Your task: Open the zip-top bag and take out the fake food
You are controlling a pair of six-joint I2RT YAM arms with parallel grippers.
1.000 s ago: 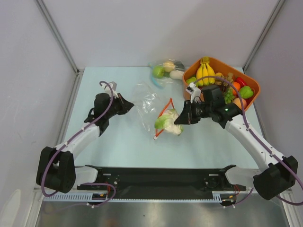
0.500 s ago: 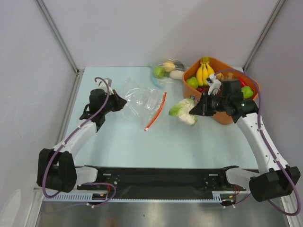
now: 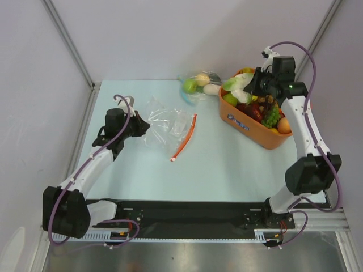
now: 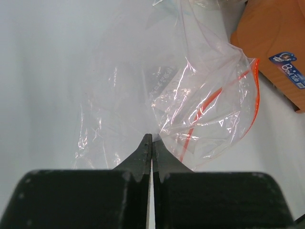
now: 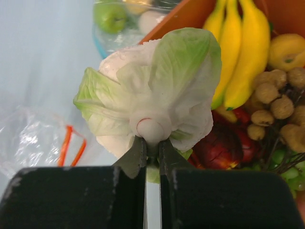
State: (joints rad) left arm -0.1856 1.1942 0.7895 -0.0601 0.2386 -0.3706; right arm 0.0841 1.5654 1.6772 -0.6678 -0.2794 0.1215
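The clear zip-top bag (image 3: pixel 167 126) with its orange-red zip strip (image 3: pixel 185 136) hangs empty-looking over the table, left of centre; it also shows in the left wrist view (image 4: pixel 190 100). My left gripper (image 3: pixel 142 126) is shut on the bag's left edge (image 4: pixel 151 139). My right gripper (image 3: pixel 249 86) is shut on the white-and-green cauliflower (image 5: pixel 152 90) and holds it above the orange basket's (image 3: pixel 249 126) back left rim. The cauliflower shows from above too (image 3: pixel 239 86).
The orange basket holds a yellow banana bunch (image 5: pixel 243 47), brown lumpy fruit (image 5: pixel 276 100), dark red pieces (image 5: pixel 224 143) and grapes (image 3: pixel 272 116). A second clear bag with a green apple (image 3: pixel 190 85) and pale pieces lies at the back centre.
My right gripper has carried the cauliflower from beside the bag up and right to above the basket. The bag has been drawn left and flattened out. My left gripper stays shut on it.
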